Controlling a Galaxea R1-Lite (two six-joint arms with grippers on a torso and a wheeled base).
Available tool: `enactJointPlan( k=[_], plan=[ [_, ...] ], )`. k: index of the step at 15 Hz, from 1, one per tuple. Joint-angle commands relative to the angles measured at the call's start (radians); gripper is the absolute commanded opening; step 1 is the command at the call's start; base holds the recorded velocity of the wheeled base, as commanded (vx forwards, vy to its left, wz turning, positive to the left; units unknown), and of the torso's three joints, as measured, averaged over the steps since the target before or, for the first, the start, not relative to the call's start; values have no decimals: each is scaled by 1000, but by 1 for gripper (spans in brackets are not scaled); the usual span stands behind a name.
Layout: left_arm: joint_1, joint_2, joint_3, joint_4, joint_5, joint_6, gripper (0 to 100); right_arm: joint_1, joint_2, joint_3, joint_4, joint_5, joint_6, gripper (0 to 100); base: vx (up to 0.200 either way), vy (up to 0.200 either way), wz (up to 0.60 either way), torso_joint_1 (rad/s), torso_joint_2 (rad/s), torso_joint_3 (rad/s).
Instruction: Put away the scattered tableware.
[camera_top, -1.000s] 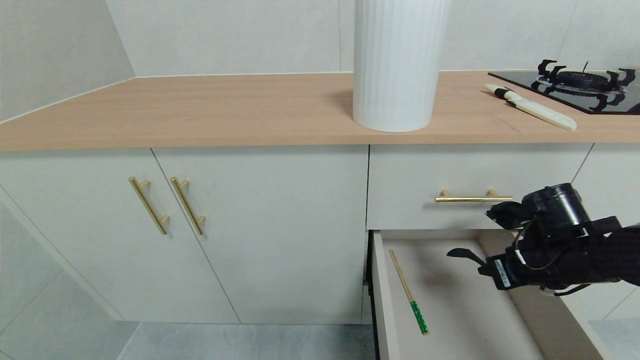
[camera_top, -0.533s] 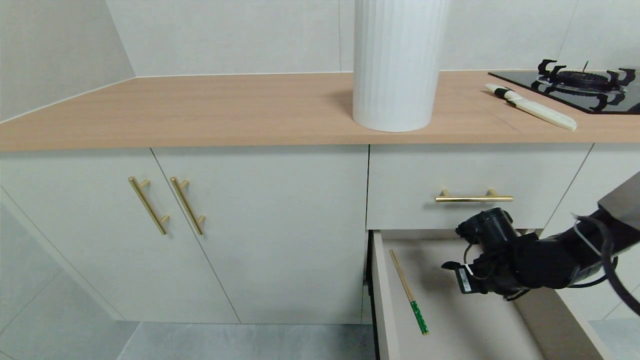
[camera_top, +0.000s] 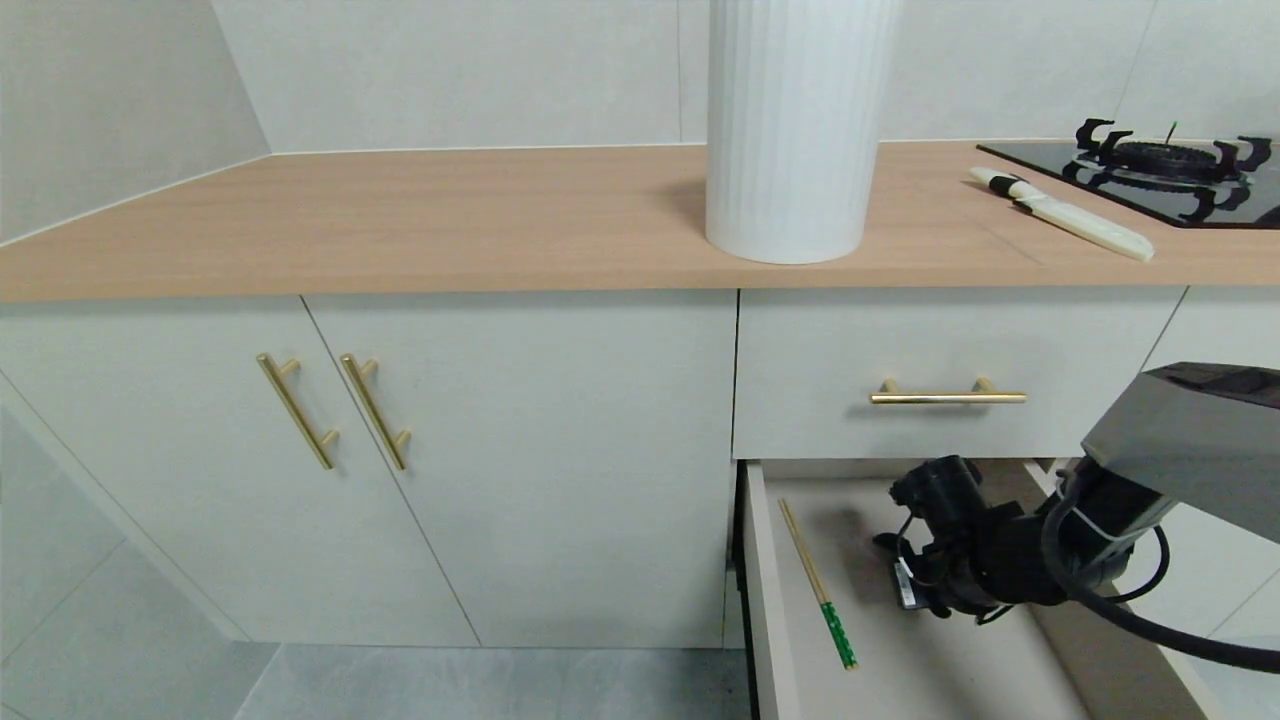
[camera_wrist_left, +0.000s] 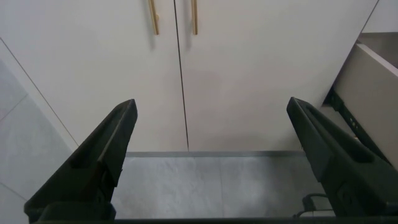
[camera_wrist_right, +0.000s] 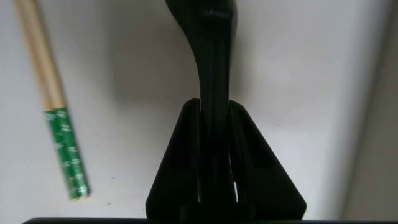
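The left claw (camera_wrist_left: 210, 106) hung with its fingers spread wide and nothing between them, facing the pale cabinet doors (camera_wrist_left: 249, 68) and the grey floor (camera_wrist_left: 211, 180). On the wooden tabletop (camera_top: 450, 215) stood a tall white ribbed container (camera_top: 790, 130). Below it, to the right of the doors, the lower drawer (camera_top: 765, 600) was pulled out beneath a closed drawer with a gold handle (camera_top: 948, 397). A pair of chopsticks (camera_top: 818, 585) with green ends lay on the drawer floor along its left wall. Just to their right, inside the drawer, the right claw (camera_top: 905, 570) was clamped tight on the handle of a black spoon (camera_wrist_right: 214, 56). Whether the spoon touched the drawer floor could not be told. Farther right on the tabletop lay a white-bladed knife (camera_top: 1062, 213), near a black gas hob (camera_top: 1165, 165).
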Motion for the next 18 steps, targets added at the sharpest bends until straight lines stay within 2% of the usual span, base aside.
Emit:
enactJointPlan(
  k=[1,11,12,18],
  plan=[
    [0,1,0,0,0,-1,100,1,47,-4,0,1,-1,0,0,0,0,0,0,0],
    [0,1,0,0,0,-1,100,-1,64,-10,0,1,1,0,0,0,0,0,0,0],
    [0,1,0,0,0,-1,100,-1,64,-10,0,1,1,100,0,0,0,0,0,0],
    [0,1,0,0,0,-1,100,1,45,-6,2,2,9,100,0,0,0,0,0,0]
  ],
)
